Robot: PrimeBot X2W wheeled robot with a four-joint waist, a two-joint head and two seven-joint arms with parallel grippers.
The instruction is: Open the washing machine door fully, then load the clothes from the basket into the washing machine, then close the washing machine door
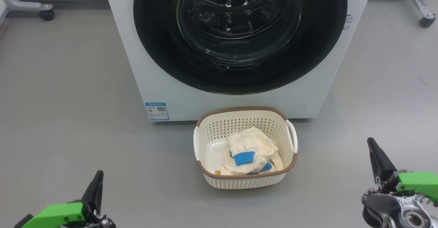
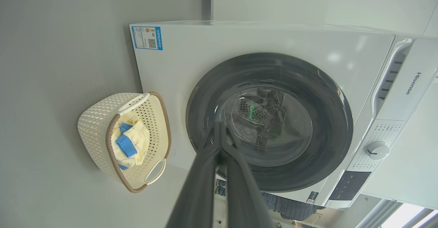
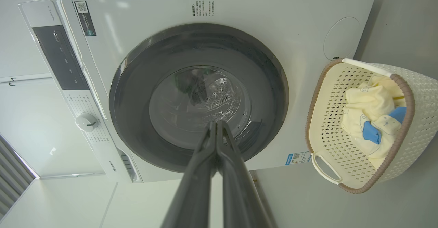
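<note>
left gripper (image 1: 98,175) and right gripper (image 1: 371,143) are clenched, empty. the washing machine door (image 1: 239,79) is shut; the basket (image 1: 205,119) with clothes (image 1: 251,146), set just before it, could be struck by the opening door.

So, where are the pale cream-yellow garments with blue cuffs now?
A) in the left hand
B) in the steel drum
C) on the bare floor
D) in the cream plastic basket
D: the cream-yellow garments lie inside the cream perforated plastic basket standing before the white washing machine.
</note>
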